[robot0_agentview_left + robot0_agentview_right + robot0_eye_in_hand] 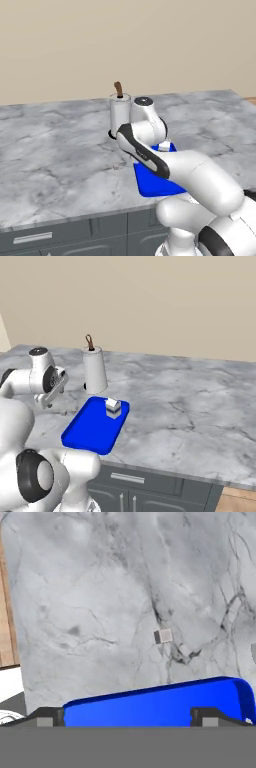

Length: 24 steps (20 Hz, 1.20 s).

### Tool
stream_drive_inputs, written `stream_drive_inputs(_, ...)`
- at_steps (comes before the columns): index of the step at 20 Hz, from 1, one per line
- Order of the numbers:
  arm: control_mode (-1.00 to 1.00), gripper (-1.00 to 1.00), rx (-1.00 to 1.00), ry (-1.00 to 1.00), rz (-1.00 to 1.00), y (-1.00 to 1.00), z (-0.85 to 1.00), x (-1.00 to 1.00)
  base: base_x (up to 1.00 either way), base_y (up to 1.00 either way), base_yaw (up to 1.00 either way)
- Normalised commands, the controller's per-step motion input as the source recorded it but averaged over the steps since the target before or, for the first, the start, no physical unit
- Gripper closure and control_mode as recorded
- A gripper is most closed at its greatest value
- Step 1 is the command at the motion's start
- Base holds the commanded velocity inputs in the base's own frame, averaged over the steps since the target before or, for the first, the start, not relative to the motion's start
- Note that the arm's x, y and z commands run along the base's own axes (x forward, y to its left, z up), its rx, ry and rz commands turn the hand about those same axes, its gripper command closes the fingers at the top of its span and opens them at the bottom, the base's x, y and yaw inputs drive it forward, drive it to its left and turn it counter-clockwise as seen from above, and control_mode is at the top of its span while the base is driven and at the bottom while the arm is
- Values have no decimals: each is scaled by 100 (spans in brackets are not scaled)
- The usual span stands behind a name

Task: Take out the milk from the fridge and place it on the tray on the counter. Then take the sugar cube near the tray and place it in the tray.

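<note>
Milk (113, 407) stands upright at the tray's (85, 431) far end; sugar cube (163, 635) sits on the surface (190, 406) just beside the tray, fingers (46, 716) spread wide, empty

We record a bright blue tray (85, 431); white milk (113, 407) with blue band; white cube (163, 635); grey-white veined marble table (190, 406); white roll (94, 372) on brown spindle; dark grey cabinets (75, 237); beige wall (150, 301).

plain beige wall (125, 40) behind, dark grey cabinets (150, 491) with metal handles below, bit of wood floor (240, 501) far right
</note>
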Motion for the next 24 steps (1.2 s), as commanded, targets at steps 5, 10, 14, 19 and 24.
stream_drive_inputs(5,-100,-100,-29,9,0,24,-3,0,0,0,0)
stream_drive_inputs(10,-100,-100,-13,5,0,40,-10,0,0,0,0)
stream_drive_inputs(14,-100,-100,1,0,0,4,-22,0,0,0,0)
stream_drive_inputs(19,-100,-100,1,9,0,-1,-40,0,0,0,0)
stream_drive_inputs(24,-100,-100,0,11,0,0,-52,10,0,0,0)
